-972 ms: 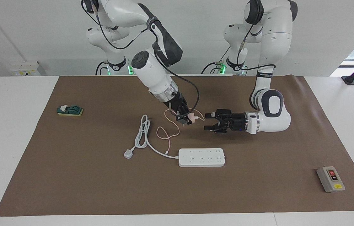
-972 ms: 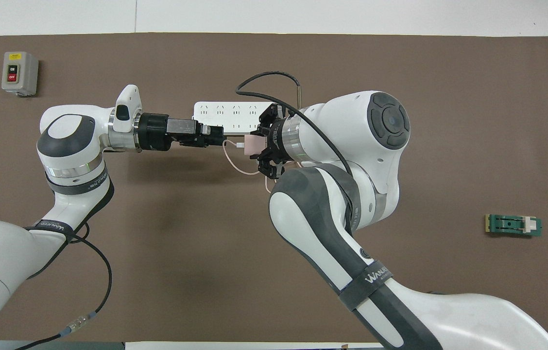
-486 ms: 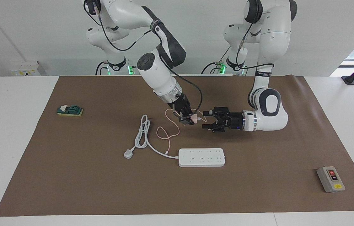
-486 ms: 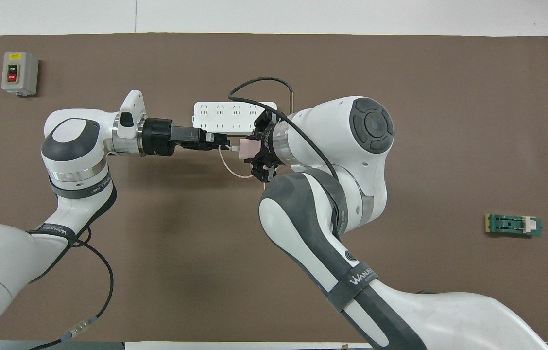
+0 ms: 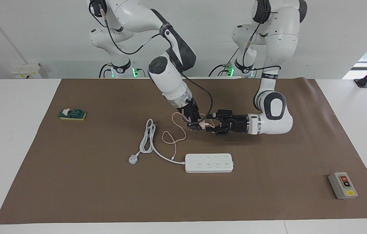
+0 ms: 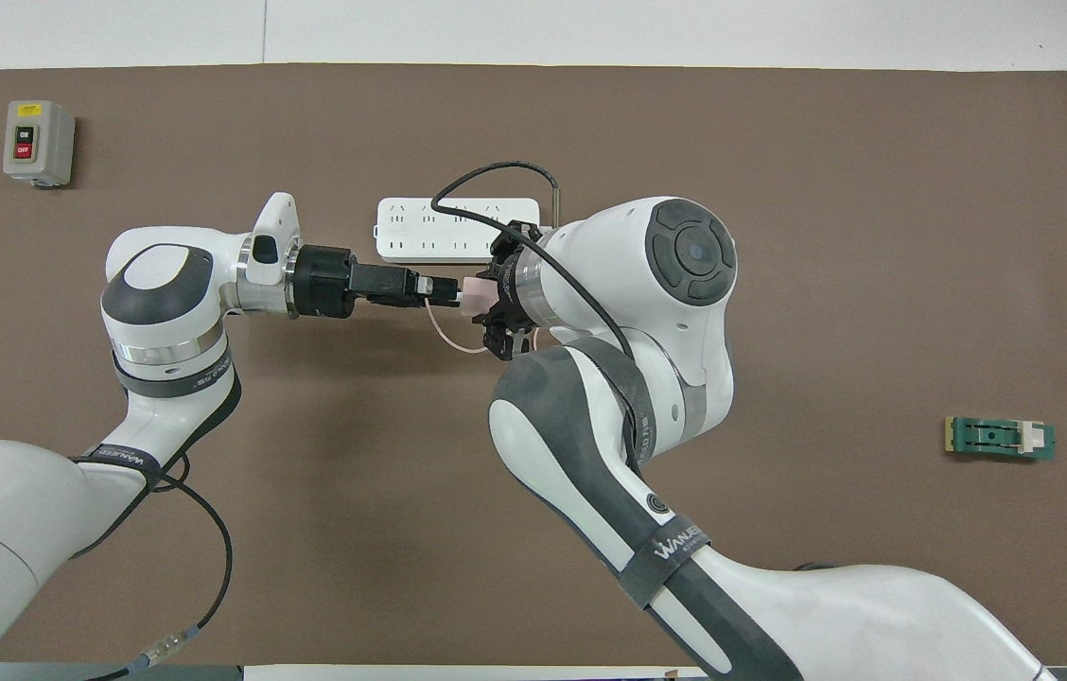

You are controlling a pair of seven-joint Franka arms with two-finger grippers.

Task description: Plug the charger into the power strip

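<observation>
Mid-air handover above the brown mat [image 5: 268, 201]: the right gripper [image 5: 196, 125], fingertips clamped on the pale pink charger [image 5: 202, 123], holds the cube up over the mat, nearer the robots than the white power strip [image 5: 209, 162]. The left gripper [image 5: 211, 125] reaches in sideways, level with the cube, its jaws parted on either side of it; whether they touch it cannot be told. The charger's thin pink cable [image 5: 173, 138] loops down to the mat between the cube and the strip's thick white cord [image 5: 147, 139]. Far toward the left arm's end sits a grey switch box [image 5: 343, 185]; toward the right arm's end, a green block [image 5: 72, 114]. Judged from here, a good transfer means squeezing the cube's flat sides squarely, leaving the prongs free, and releasing only once that hold is firm.
</observation>
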